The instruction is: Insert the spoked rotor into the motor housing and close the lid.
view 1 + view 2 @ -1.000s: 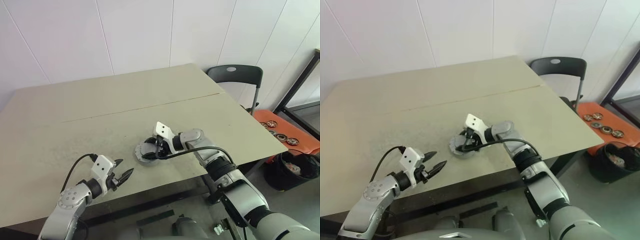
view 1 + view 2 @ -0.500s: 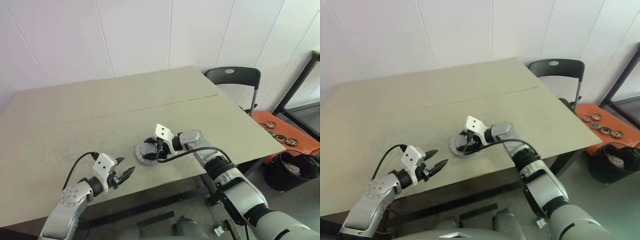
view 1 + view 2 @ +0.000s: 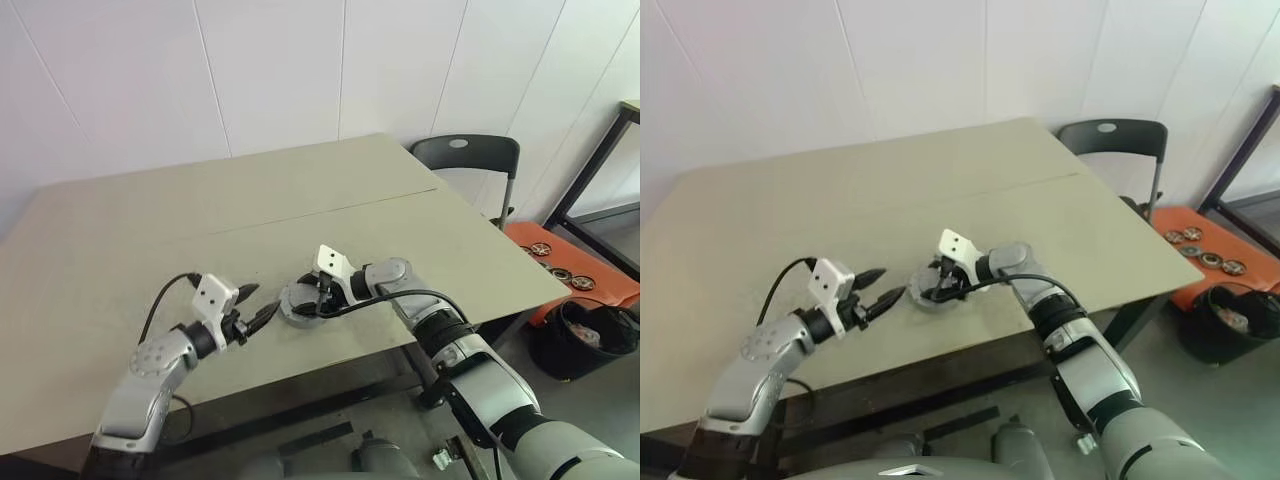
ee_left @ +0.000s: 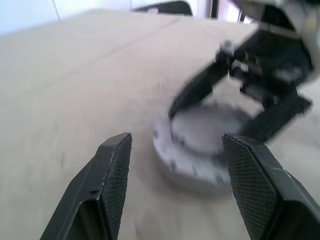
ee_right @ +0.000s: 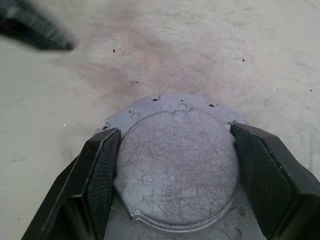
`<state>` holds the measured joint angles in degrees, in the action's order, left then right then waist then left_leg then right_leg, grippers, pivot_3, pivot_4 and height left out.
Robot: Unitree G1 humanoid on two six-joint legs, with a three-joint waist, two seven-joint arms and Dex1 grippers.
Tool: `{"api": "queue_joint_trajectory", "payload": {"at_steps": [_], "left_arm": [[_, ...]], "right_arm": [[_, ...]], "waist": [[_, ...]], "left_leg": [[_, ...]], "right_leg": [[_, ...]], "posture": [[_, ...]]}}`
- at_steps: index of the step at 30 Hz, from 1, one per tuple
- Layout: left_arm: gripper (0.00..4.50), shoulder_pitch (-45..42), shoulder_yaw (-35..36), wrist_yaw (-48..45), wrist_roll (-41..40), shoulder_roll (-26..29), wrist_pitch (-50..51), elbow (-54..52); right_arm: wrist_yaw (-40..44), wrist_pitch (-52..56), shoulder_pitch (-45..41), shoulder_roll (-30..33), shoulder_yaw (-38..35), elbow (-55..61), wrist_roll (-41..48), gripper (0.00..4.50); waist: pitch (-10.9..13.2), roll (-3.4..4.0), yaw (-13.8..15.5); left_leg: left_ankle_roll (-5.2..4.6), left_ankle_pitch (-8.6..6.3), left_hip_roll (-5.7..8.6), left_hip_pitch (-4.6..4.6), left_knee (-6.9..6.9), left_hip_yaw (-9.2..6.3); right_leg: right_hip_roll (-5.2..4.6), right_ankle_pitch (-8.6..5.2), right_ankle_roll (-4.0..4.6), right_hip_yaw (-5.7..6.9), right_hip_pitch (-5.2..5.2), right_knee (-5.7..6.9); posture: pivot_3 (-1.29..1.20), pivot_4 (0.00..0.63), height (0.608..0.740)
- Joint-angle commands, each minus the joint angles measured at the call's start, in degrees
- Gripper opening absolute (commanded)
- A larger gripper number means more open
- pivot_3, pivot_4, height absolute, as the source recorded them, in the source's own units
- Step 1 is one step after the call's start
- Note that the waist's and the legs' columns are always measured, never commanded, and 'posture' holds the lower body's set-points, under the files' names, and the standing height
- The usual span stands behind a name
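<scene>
My right gripper (image 5: 172,165) reaches in over the lid (image 5: 177,170), its two black fingers (image 5: 100,170) spread wide and flanking the raised round centre; whether the pads press that centre or stand just clear I cannot tell. The lid, a grey disc with a notched rim, lies flat on the desk (image 3: 150,230) near its front edge, seated, I judge, on the motor housing, which is hidden under it along with the spoked rotor. My left gripper (image 3: 258,317) hangs just beside the lid on its left, jaws apart and holding nothing, tips pointed at the rim.

Step in hand, as I judge it: closing the lid, with insertion apparently done. The next move calls for pressing or turning the lid home with the right jaws while the left jaws steady the rim, keeping the disc level so that it does not cock.

Beyond the desk stand a dark chair (image 3: 465,155) and an orange tray (image 3: 565,265) of spare parts.
</scene>
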<state>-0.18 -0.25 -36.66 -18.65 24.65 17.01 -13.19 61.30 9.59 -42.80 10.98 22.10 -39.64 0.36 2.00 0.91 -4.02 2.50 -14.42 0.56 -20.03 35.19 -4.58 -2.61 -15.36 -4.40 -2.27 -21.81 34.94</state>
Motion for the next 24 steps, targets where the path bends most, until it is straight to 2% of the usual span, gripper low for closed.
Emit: {"api": "queue_joint_trajectory", "payload": {"at_steps": [1,4,8,17,24], "left_arm": [[2.45,-4.2,0.0,-0.8,-0.2,-0.5,-0.3,3.4],[1.5,-6.7,-1.5,-2.3,0.4,-1.0,-1.0,6.9],[0.1,-8.7,-3.2,-4.7,1.0,-1.5,-1.5,10.2],[0.04,-12.2,-7.8,-8.1,3.6,-0.6,1.5,13.3],[0.04,-11.5,-12.8,-6.6,9.3,2.3,7.4,13.4]], "right_arm": [[-0.9,2.4,2.0,0.7,2.5,-4.0,-4.0,3.12],[-1.1,2.3,2.1,0.5,2.2,-3.7,-4.0,3.12],[-1.1,2.4,2.3,0.4,2.1,-3.2,-3.9,3.12],[-1.2,3.4,2.7,0.1,1.7,-1.7,-3.4,3.12],[0.7,13.4,3.3,-1.5,-2.1,5.3,2.3,3.12]], "waist": [[-0.1,-0.33,0.1],[0.0,-0.52,0.0],[0.0,-0.46,0.0],[0.1,-0.6,-0.1],[0.1,-0.59,0.1]], "left_leg": [[-0.01,0.02,0.18,0.11,0.14,-0.02],[0.08,-0.05,0.58,0.91,-0.08,-0.28],[-0.05,0.02,0.57,0.64,-0.24,-0.46],[0.15,-0.1,0.64,0.65,-0.03,-0.43],[0.02,-0.02,0.65,0.61,-0.18,-0.46]], "right_leg": [[-0.07,0.21,-0.35,-0.12,0.07,0.47],[0.03,0.34,-0.6,-0.17,0.3,0.94],[0.2,0.32,-0.56,-0.05,0.03,1.23],[-0.03,0.31,-0.55,-0.15,-0.06,1.09],[0.01,0.31,-0.56,-0.12,-0.17,1.13]], "posture": [[0.0,0.0,0.74],[0.0,0.0,0.74],[0.0,0.0,0.74],[0.0,0.0,0.74],[0.0,0.0,0.74]]}}
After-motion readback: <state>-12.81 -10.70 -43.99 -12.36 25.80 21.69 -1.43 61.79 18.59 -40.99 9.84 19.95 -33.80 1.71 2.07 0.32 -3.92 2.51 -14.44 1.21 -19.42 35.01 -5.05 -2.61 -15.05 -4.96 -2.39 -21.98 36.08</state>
